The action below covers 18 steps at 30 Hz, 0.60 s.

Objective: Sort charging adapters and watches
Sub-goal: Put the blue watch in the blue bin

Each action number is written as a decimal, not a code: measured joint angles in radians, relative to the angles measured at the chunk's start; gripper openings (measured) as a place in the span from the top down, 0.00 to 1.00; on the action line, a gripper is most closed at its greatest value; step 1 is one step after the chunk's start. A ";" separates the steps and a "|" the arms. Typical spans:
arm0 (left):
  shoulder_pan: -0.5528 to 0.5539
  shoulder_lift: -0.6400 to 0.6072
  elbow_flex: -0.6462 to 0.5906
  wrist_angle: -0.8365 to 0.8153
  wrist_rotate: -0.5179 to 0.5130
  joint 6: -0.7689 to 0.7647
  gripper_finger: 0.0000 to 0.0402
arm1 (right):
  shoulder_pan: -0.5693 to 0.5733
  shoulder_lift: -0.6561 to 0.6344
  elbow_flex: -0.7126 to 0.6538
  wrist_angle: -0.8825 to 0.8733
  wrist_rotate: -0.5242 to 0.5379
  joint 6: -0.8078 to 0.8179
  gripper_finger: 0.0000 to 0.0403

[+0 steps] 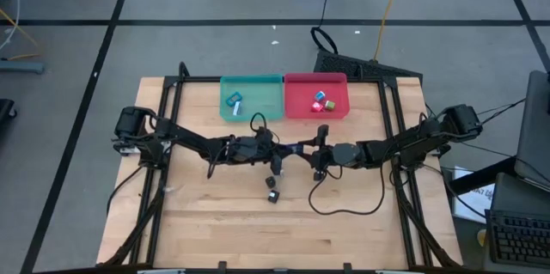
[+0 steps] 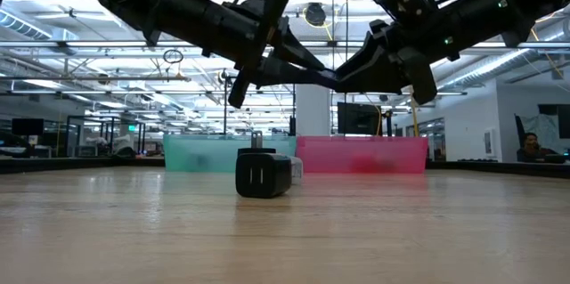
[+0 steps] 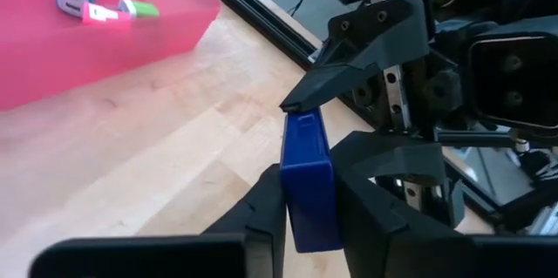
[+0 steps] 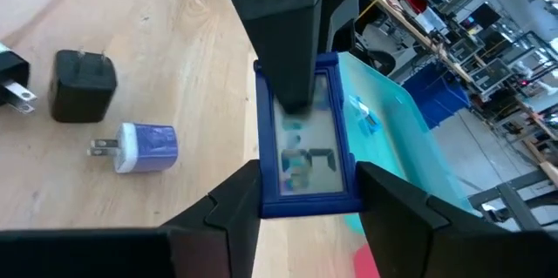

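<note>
Fingers [image 3: 375, 217] of the left gripper [image 3: 307, 217] pinch a dark blue watch [image 3: 307, 178] by its lower edges, while the right gripper [image 4: 305, 200] has its fingers [image 4: 397, 217] closed against the same watch's sides. Both meet above the table's [image 1: 215, 231] middle. Below them, slightly nearer, lie a black adapter [image 4: 83, 84] and a purple adapter [image 4: 146, 147]. Farther back sit a teal bin [image 1: 252, 100], left, holding another watch [image 1: 235, 99], and a red bin [image 1: 315, 95], right, holding coloured adapters [image 1: 320, 100].
</note>
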 joint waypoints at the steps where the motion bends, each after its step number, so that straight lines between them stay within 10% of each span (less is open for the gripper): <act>1: 0.003 0.000 0.000 0.000 0.001 0.016 0.82 | 0.000 0.000 0.000 0.000 0.004 -0.002 0.61; 18: -0.020 -0.276 0.000 -0.356 -0.205 0.372 0.85 | 0.057 -0.265 -0.001 -0.226 -0.001 0.261 0.59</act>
